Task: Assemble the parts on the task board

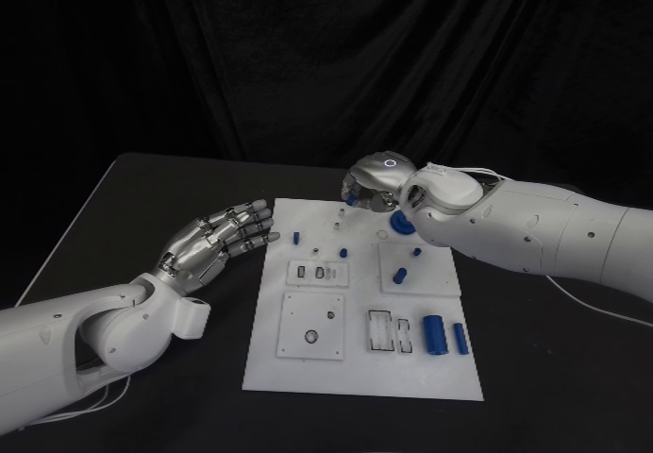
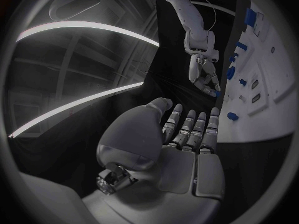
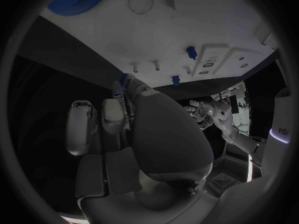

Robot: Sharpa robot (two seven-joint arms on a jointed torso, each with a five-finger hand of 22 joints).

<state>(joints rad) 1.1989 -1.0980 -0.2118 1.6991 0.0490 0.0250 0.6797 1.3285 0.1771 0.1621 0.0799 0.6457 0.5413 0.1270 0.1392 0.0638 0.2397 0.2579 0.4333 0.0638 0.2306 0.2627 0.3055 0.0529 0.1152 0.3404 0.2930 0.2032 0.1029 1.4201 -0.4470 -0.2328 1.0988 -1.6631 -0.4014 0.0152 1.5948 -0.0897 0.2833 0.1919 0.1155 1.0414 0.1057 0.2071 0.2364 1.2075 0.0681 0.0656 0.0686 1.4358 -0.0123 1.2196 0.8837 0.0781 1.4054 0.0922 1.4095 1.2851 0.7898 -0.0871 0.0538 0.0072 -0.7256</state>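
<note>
A small blue part (image 1: 353,199) sits pinched in my right hand (image 1: 375,184) at the task board's (image 1: 365,377) twelve o'clock edge; I should lower it straight and slowly into its seat. My left hand (image 1: 218,239) waits open at nine o'clock. No readable writing on the board

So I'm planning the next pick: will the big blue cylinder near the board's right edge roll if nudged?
Probably. The big blue cylinder lies on its side on the flat white task board, so a sideways nudge should roll it. It looks rigid and smooth, perhaps slippery for the fingers.
</note>
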